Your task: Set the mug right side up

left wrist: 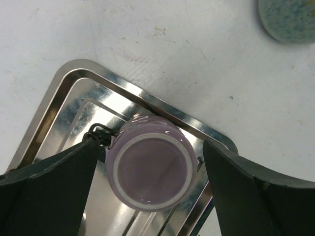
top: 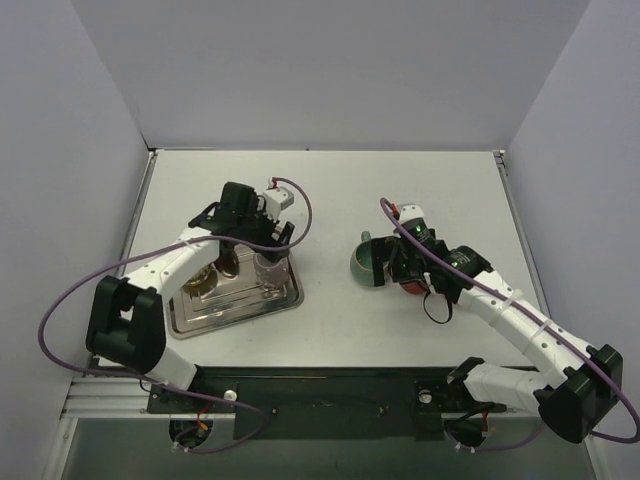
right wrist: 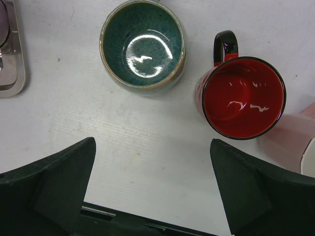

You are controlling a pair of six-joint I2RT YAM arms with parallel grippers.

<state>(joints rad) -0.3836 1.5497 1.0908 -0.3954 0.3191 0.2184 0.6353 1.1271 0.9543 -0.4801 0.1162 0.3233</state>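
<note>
A purple mug [left wrist: 150,167] stands upside down on a metal tray [left wrist: 74,83], its pale foot ring facing up. It also shows in the top view [top: 268,268]. My left gripper [left wrist: 152,172] is open right above it, one finger on each side of the mug. The left finger [left wrist: 54,187] is close to the mug's dark handle side and the right finger [left wrist: 261,196] is about as close to the mug. My right gripper [right wrist: 152,167] is open and empty over bare table, near a green mug and a red mug.
A green mug [right wrist: 142,44] and a red mug [right wrist: 243,96] stand upright right of the tray [top: 235,300]. A pale pink object [right wrist: 293,140] lies beside the red mug. A brownish cup [top: 205,278] sits in the tray's left half.
</note>
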